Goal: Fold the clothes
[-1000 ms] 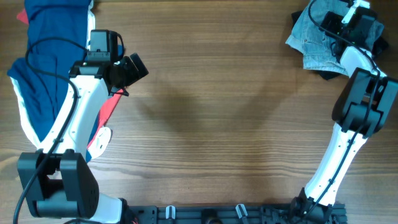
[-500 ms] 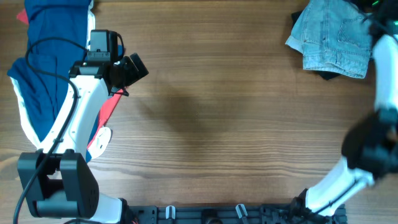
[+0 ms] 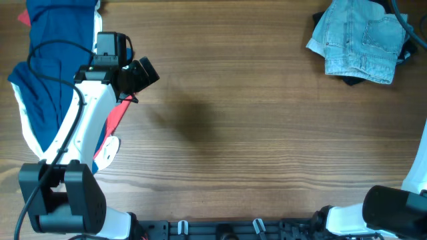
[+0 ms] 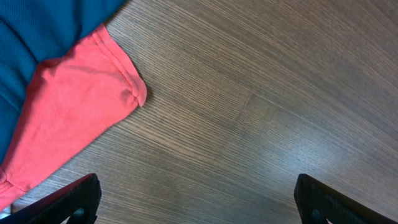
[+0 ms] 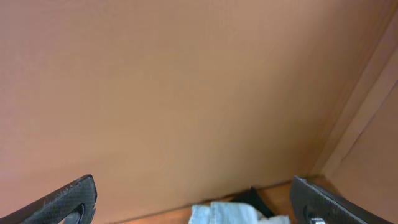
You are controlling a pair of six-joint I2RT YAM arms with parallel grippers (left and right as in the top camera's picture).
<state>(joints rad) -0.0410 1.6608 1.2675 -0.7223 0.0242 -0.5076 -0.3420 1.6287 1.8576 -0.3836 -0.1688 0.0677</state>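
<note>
The left claw (image 3: 137, 75), jaws wide apart and empty, hangs over bare desk (image 3: 233, 133). Just beside it lies the red part (image 4: 68, 118) of the navy garment (image 3: 53, 67), largely covered by the arm (image 3: 87, 127) and cut off at the frame edge. The right claw (image 5: 198, 202), also spread wide and empty, faces a blank brownish surface (image 5: 186, 93), with a sliver of the pale denim shorts (image 5: 214, 213) showing between its tips. From overhead the shorts (image 3: 360, 40) lie crumpled at the desk's far corner, well apart from the left claw, stitched pocket and hems up, over a black garment (image 3: 349, 80) that barely peeks out.
</note>
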